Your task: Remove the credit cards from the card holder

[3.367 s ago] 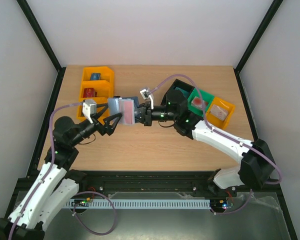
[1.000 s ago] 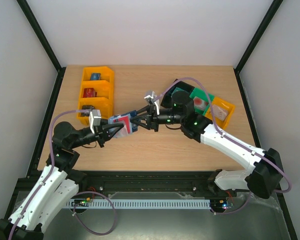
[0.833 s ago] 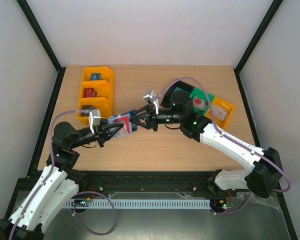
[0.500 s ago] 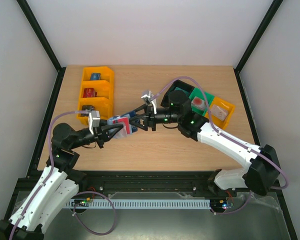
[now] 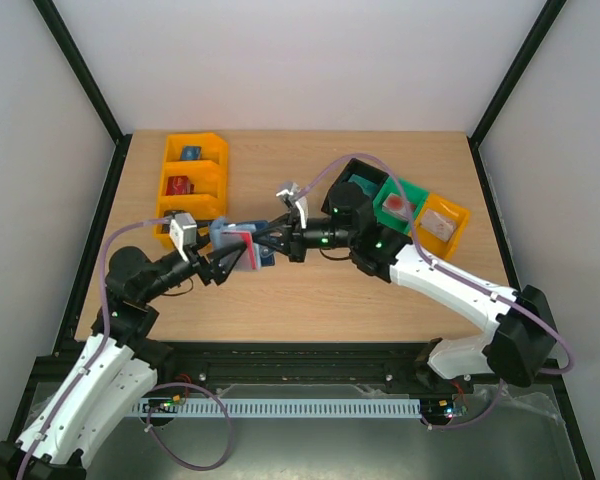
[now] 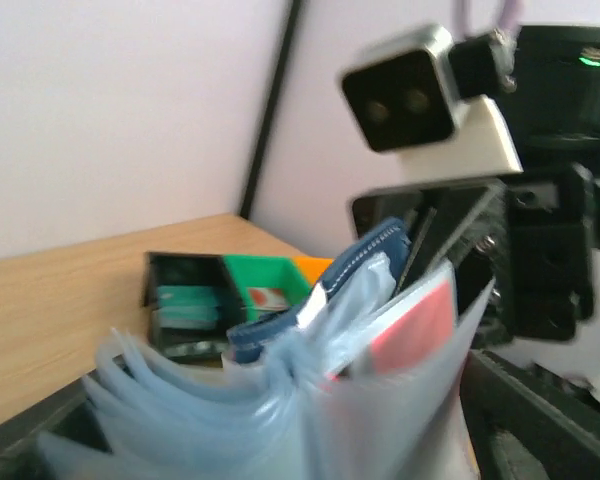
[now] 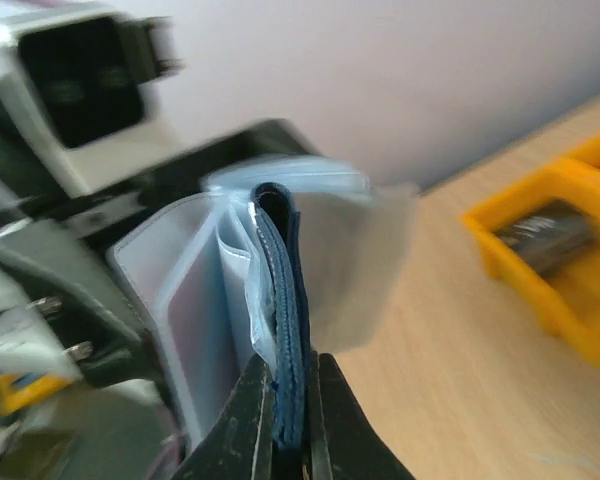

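Holder [image 5: 242, 243] held above the bench [image 5: 310, 300], centre-left of the top view. Its navy cover is pinched tight in the right claw [image 7: 290, 392], and the left claw [image 5: 229, 257] is spread wide around the fanned sleeves. Extraction is judged in hand; next, a card [image 6: 415, 316] edge must be gripped and drawn out.

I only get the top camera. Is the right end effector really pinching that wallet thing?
Observer: Yes, the right wrist camera shows the right end effector shut on the navy cover of the card holder.
Child: What's inside it?
Observer: The left wrist camera shows several clear sleeves fanned out.
Child: Anything in the yellow bin where the left arm's camera blocks it?
Observer: The right wrist camera shows a dark roundish item lying in the yellow bin, blurred.
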You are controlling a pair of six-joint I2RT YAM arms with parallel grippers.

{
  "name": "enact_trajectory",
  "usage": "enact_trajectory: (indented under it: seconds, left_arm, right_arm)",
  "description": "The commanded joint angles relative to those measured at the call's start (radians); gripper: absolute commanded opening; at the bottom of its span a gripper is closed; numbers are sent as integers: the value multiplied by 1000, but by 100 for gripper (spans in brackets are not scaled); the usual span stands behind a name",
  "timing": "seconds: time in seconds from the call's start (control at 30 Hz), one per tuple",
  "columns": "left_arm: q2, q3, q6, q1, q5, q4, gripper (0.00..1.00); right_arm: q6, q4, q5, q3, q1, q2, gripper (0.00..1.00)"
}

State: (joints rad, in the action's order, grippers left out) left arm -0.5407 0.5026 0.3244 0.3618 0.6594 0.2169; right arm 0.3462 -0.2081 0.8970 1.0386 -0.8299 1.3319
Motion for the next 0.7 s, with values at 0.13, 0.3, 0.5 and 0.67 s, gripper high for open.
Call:
enact_trajectory:
  seconds: [0.13,0.3,0.5,0.67]
  left_arm:
    - [35,-24,-121,-7,-493,-107,93]
    - [28,-33,-118,-8,-459,-121,93]
    - [3,-60,-77,-7,-316,-126,93]
    - [-10,-74,-34,-21,-353,-178,95]
  right_arm:
    - [115,703,-1164,259,1,157,2]
    - [114,912,-1320,409,-42,305,2]
    - [11,709,-999,359,-51,252,2]
    - [-13,462,-620,192,7,97,2]
